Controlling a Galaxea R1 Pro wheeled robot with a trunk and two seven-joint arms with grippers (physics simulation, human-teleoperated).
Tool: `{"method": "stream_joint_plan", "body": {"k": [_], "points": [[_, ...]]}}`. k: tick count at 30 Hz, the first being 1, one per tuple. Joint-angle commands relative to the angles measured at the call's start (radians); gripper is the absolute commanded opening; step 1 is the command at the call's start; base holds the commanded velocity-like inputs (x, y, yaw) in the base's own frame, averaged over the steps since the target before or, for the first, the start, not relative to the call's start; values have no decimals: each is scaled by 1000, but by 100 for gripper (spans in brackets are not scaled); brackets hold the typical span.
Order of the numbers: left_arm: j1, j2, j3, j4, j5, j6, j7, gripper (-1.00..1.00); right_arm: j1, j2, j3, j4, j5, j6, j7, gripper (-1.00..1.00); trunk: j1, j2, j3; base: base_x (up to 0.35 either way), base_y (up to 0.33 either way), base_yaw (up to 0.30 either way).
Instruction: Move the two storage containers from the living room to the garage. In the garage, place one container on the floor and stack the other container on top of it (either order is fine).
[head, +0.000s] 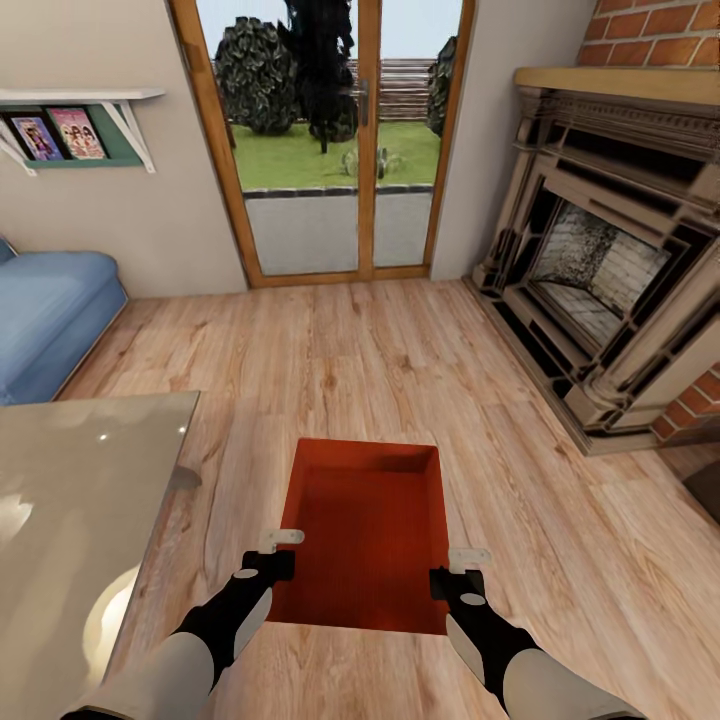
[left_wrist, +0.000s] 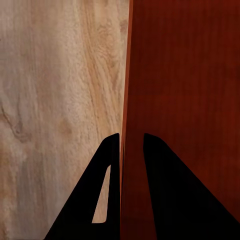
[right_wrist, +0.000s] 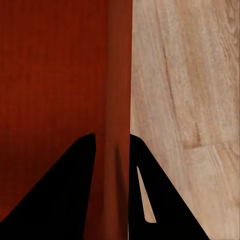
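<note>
Reaching forward and down, both arms hold one red bin (head: 365, 530) between them. The left gripper (head: 270, 560) pinches the bin's left wall, with one finger inside and one outside. The right gripper (head: 462, 572) pinches the right wall the same way. In the left wrist view the black fingers (left_wrist: 165, 200) sit close on each side of the thin wall, and the right wrist view shows fingers (right_wrist: 70, 190) just like that.

The bin is open on top and looks empty. Its long side points away from the robot, toward the glass doors (head: 340, 140).

Under the bin is the light wood floor (head: 400, 340) of the living room. A glass table (head: 70, 540) stands close on the left. A blue sofa (head: 45, 310) is farther back on the left. The brick fireplace (head: 610, 270) is on the right, well apart from the bin.
</note>
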Motion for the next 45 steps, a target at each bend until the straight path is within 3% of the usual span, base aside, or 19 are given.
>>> {"method": "stream_joint_plan", "body": {"k": [1, 45], "points": [[0, -1, 1, -6, -4, 6, 14, -100, 0, 1, -6, 4, -21, -4, -4, -100, 0, 0, 1, 0, 0, 0], [0, 0, 1, -5, -4, -8, 15, -100, 0, 1, -5, 4, -21, -4, -4, -100, 0, 0, 72, 0, 0, 0]]}}
